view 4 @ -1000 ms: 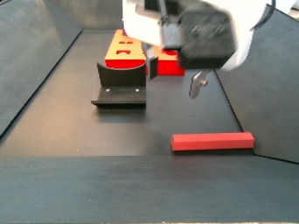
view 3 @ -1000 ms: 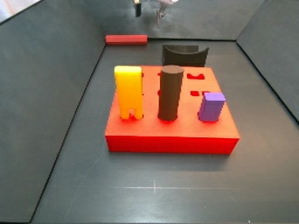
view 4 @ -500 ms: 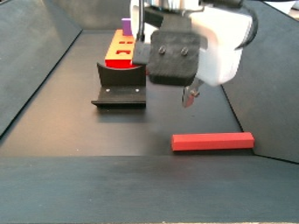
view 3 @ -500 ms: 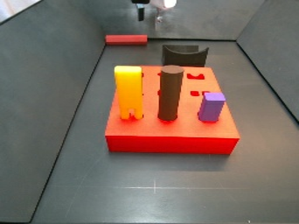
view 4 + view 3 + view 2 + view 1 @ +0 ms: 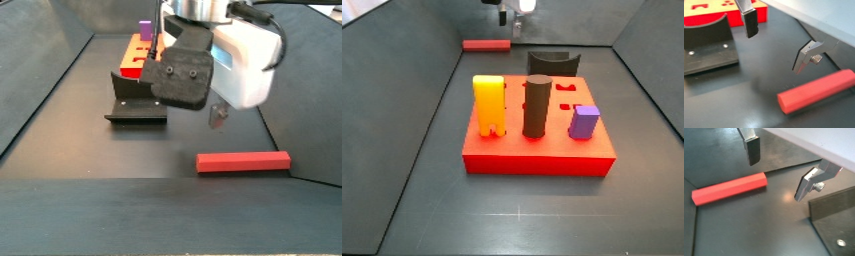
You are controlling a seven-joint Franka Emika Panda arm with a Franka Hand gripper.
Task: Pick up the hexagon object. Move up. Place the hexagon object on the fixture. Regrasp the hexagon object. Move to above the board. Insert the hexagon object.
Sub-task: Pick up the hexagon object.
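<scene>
Hand (image 5: 777, 170) hangs open, empty — beside the hexagon object (image 5: 729, 188).

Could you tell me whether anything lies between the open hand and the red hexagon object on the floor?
Nothing visible does. The hand hangs open above bare floor, with the hexagon object lying flat beside it, untouched; the fixture stands off to the other side.

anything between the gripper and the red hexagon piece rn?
Nothing: in both wrist views only bare dark floor separates the open, empty gripper from the hexagon piece, lying flat beside it.
</scene>
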